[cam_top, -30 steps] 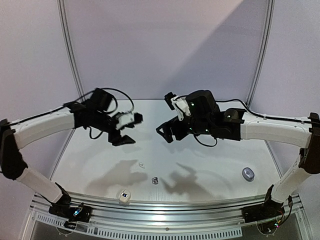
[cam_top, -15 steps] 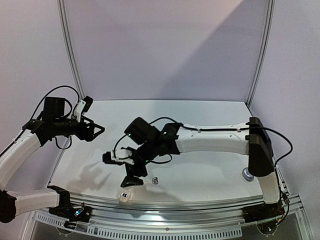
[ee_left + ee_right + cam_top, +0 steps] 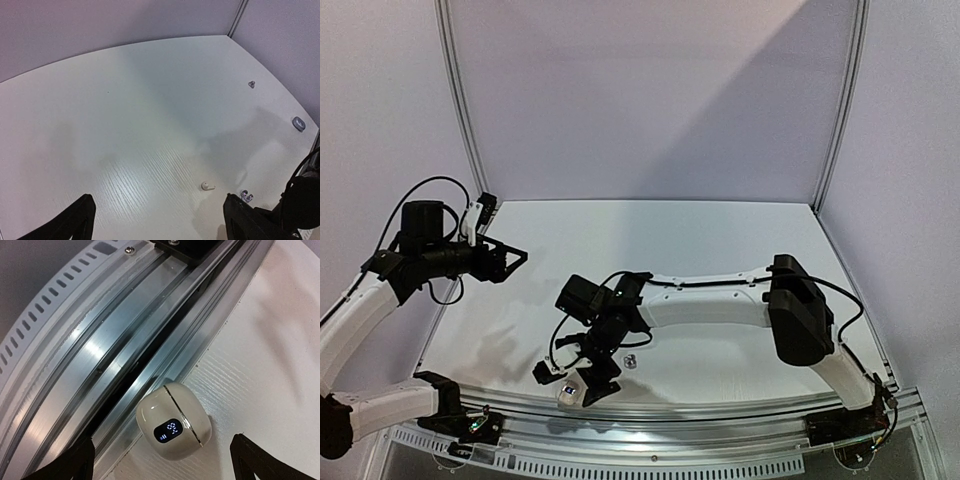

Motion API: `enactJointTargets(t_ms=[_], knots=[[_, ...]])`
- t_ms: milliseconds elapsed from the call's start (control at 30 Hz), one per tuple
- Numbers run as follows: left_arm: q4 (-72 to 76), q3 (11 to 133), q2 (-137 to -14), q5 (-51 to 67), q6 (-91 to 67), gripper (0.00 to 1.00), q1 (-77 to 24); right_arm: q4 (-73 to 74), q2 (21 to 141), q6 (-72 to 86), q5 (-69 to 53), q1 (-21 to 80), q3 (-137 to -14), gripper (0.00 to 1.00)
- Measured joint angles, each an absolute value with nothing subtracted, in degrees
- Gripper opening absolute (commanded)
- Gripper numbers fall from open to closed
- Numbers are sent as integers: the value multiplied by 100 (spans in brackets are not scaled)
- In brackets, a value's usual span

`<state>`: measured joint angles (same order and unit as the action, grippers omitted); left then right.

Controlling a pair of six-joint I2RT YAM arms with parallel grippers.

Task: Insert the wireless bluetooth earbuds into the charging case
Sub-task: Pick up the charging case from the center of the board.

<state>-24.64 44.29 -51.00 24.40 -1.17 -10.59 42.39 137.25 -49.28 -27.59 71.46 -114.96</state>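
A closed white charging case point(image 3: 174, 421) with a lit display lies at the table's front edge against the metal rail. My right gripper point(image 3: 165, 460) hangs open just above it, a finger on either side, not touching; from above, the gripper point(image 3: 570, 382) covers part of the case point(image 3: 566, 395). My left gripper point(image 3: 510, 262) is open and empty, high at the left. In the left wrist view a white earbud point(image 3: 207, 186) and a silvery earbud point(image 3: 245, 195) lie near each other. Another silvery earbud point(image 3: 251, 84) lies far off, and my left gripper point(image 3: 160, 227) is well above them.
A grey charging case point(image 3: 298, 123) sits toward the table's right side; my right arm's elbow point(image 3: 800, 325) hides it from above. The aluminium rail point(image 3: 100, 365) runs along the front edge beside the white case. My right arm spans the front of the table.
My right arm swung from the table's middle to the front left and lowered over the white case. My left arm drew back to the left and its jaws widened.
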Motion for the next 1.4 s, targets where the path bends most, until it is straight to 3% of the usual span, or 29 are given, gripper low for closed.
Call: enactJointTargets(t_ms=[267,467,667,867,1033,1267,1400], knots=[[-2416,4394,-5103,2447,-161,91,-1059,3892,14103,-5078,-2777,7161,-11496,89],[-2390,4289,-5122,2464,-163,91,-1059,3444,14188,-4908,-2803,7161,-11493,62],[-2381,4289,-5124,2462,-158,91,-1059,3358,14188,-4882,-2838,7161,-11496,57],[-2383,4289,-5124,2462,-154,91,-1059,3326,14188,-4890,-2941,7161,-11496,34],[-2383,4289,-5131,2458,-167,91,-1059,3199,14188,-4718,-2906,7161,-11463,20],[-2449,4427,-5124,2578,-421,90,-1059,1745,13607,-3894,-2379,7109,-10267,17],[-2399,4724,-4945,2969,-611,90,-1057,908,12860,-3177,-1398,6978,-9636,17]])
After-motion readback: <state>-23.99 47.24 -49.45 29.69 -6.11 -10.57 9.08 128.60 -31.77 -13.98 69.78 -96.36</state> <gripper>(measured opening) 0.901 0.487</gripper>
